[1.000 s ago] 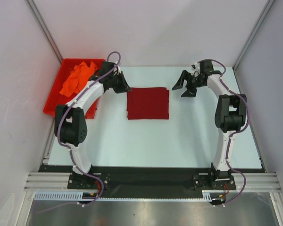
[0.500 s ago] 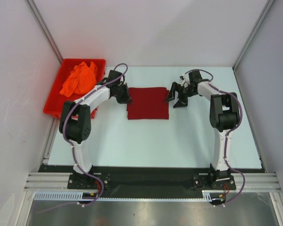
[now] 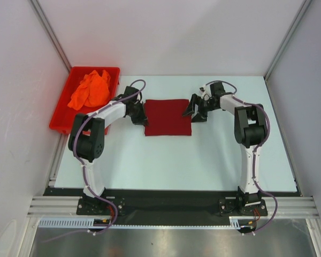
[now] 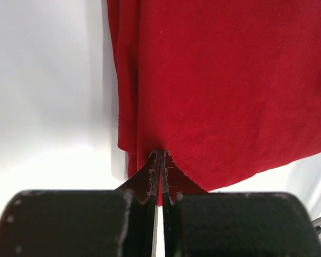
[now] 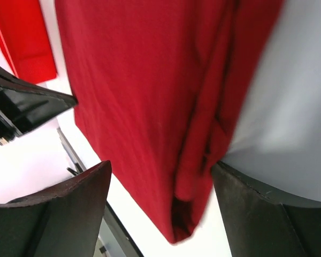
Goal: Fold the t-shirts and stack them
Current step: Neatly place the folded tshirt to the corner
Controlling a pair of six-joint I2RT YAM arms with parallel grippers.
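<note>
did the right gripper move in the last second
Yes. The right gripper swung left and slightly nearer, up to the right edge of the folded dark red cloth t-shirt, which stayed put.

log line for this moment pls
left end effector: shut, tips at maroon t-shirt left edge | right end effector: open, straddling its right edge | orange t-shirt: crumpled in red bin

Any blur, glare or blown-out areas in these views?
Top external: sharp and evenly lit, only dull glare on the brushed metal strip along the bottom. Left wrist: the folded dark red cloth t-shirt is crisp; the white table beside it is nearly blown out. Right wrist: that shirt looks smeared and soft, the black fingers of the open right gripper blurry too.
</note>
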